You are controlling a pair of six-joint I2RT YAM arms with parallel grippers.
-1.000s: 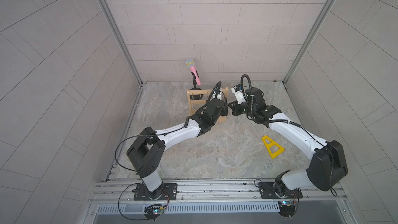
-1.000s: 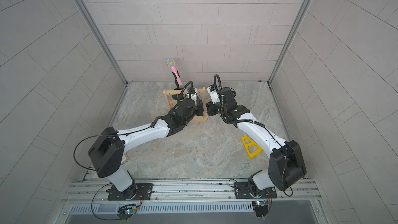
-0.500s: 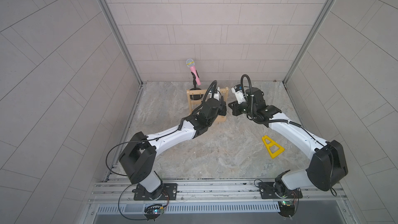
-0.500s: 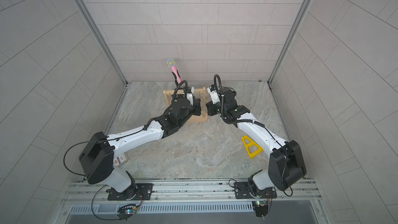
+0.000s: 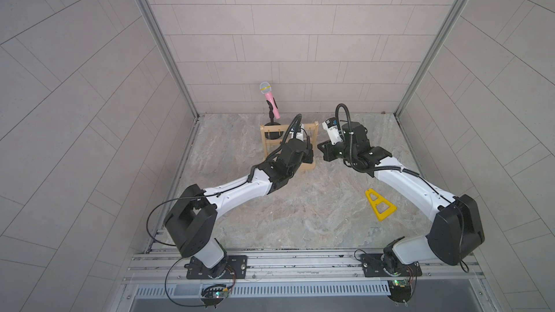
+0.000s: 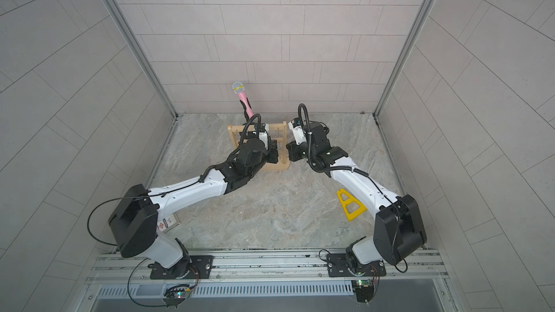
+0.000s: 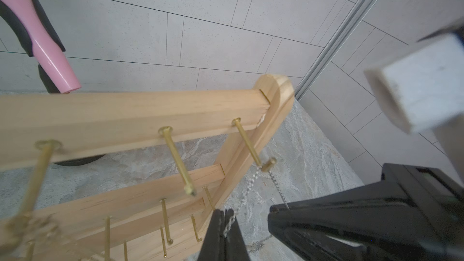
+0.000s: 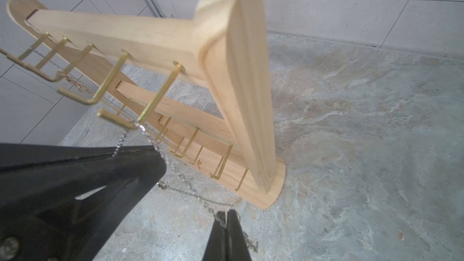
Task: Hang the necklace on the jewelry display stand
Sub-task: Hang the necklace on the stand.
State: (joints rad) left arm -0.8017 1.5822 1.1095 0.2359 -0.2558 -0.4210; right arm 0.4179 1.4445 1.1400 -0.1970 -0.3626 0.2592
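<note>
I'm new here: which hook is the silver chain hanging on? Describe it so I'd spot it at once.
Look at the pale wooden stand at the back of the table, before the pink microphone. On its top bar, take the end brass hook beside the post nearer the right arm. Only it carries a silver chain.

jewelry display stand [image 7: 140,114]: pale natural wood, fine straight grain
hooks [image 7: 177,158]: shiny brass-gold
necklace [image 8: 193,192]: silver, fine linked chain
left hand [image 7: 223,224]: matt black
right hand [image 8: 227,222]: matt black
arms [image 5: 240,189]: white shells, black joints and cables
microphone [image 5: 271,103]: glossy pink body, silvery head, yellow band
microphone stand [image 5: 272,115]: black
triangular frame [image 5: 380,207]: bright yellow
tabletop [image 5: 300,220]: grey-beige, marbled with paler veins
walls [image 5: 285,25]: pale grey tiles, thin dark seams
</note>
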